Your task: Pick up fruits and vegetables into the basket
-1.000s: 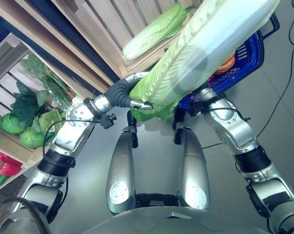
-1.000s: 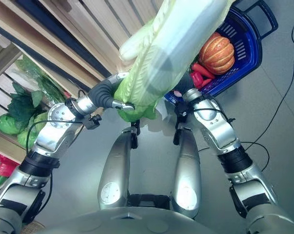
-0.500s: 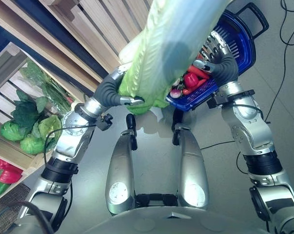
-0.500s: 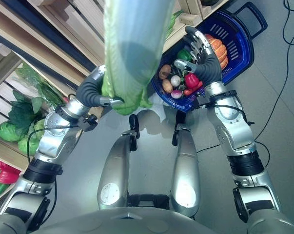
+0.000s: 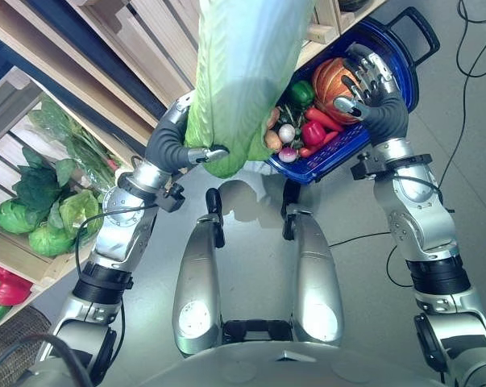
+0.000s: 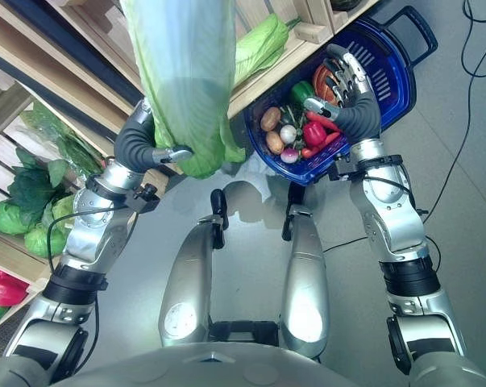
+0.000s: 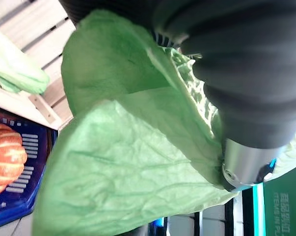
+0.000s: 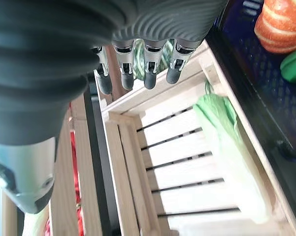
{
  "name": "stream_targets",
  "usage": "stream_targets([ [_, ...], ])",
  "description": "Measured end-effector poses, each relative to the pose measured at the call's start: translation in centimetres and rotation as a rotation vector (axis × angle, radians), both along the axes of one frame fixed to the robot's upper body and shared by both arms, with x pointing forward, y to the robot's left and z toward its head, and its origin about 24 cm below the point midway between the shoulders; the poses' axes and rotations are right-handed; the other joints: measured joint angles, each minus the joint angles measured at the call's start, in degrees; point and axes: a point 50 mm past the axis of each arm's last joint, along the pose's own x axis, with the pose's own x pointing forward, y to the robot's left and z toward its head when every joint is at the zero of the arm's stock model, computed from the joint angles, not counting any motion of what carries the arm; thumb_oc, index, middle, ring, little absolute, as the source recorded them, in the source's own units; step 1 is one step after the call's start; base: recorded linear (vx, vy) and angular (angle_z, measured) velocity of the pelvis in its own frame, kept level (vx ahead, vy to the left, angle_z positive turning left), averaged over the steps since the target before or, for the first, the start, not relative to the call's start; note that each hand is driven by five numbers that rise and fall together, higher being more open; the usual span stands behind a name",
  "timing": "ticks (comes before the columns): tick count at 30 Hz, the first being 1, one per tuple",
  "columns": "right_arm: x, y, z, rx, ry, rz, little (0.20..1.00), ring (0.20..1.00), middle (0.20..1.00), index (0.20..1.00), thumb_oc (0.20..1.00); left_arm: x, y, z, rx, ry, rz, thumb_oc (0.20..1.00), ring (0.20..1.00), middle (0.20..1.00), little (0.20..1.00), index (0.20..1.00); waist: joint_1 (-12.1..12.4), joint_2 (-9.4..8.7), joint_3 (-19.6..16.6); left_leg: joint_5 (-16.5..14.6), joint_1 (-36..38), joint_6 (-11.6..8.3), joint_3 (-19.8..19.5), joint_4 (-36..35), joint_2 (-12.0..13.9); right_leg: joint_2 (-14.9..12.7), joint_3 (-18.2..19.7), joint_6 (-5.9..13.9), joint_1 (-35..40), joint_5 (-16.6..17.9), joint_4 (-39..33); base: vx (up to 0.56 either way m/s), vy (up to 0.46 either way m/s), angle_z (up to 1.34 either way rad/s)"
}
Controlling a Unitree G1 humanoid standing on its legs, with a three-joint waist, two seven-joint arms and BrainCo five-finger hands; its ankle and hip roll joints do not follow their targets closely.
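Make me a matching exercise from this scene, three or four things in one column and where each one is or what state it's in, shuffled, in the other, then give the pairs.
Things:
1. napa cabbage
2. pumpkin
3. right hand
4. second cabbage

Places or states:
A. lying in the wooden crate beside the basket
B. fingers straight, open over the blue basket
C. held up in the left hand
D. inside the blue basket

Pairs: 1-C, 2-D, 3-B, 4-A
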Motion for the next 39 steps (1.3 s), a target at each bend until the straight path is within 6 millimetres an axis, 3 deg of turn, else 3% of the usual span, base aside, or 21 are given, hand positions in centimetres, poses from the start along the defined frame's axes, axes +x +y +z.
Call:
stream_targets([
  [9,-0.2,1.4,-0.2,-0.009,0.037,0.201,1.000,1.000,1.000,1.000,1.000,0.7,1.1,-0.4,0.131,-0.026,0.183,0.200,0.200,0.200,0.200,0.200,0.0,-0.01,0.0,-0.5,0.0,0.15,0.0,1.3,0.3,0.1,0.0,0.38,0.4,-0.1,0.2,0.00,0.000,0.00],
  [15,-0.3,3.5,-0.3,-0.048,0.066,0.328,1.000,1.000,1.000,1.000,1.000,1.4,1.6,-1.0,0.223,-0.043,0.282,0.200,0.200,0.200,0.200,0.200,0.1,-0.01,0.0,-0.5,0.0,0.15,0.0,1.3,0.3,0.1,0.0,0.37,0.4,-0.1,0.2,0.00,0.000,0.00],
  [31,-0.2,6.9,0.0,-0.037,0.085,0.439,1.000,1.000,1.000,1.000,1.000,2.1,-0.2,0.2,0.343,-0.160,0.294,0.200,0.200,0.200,0.200,0.200,0.6,0.00,0.0,-0.5,0.0,0.02,0.0,0.6,0.2,0.1,-0.1,0.10,0.4,0.0,-0.2,0.00,0.000,0.00],
  [39,0.0,7.6,-0.5,0.091,0.149,0.434,1.000,1.000,1.000,1.000,1.000,2.6,-0.9,0.3,0.368,-0.229,0.379,0.200,0.200,0.200,0.200,0.200,0.6,0.00,0.0,-0.5,0.0,0.01,0.0,0.4,0.2,0.1,-0.2,0.10,0.3,0.0,-0.5,0.00,0.000,0.00],
])
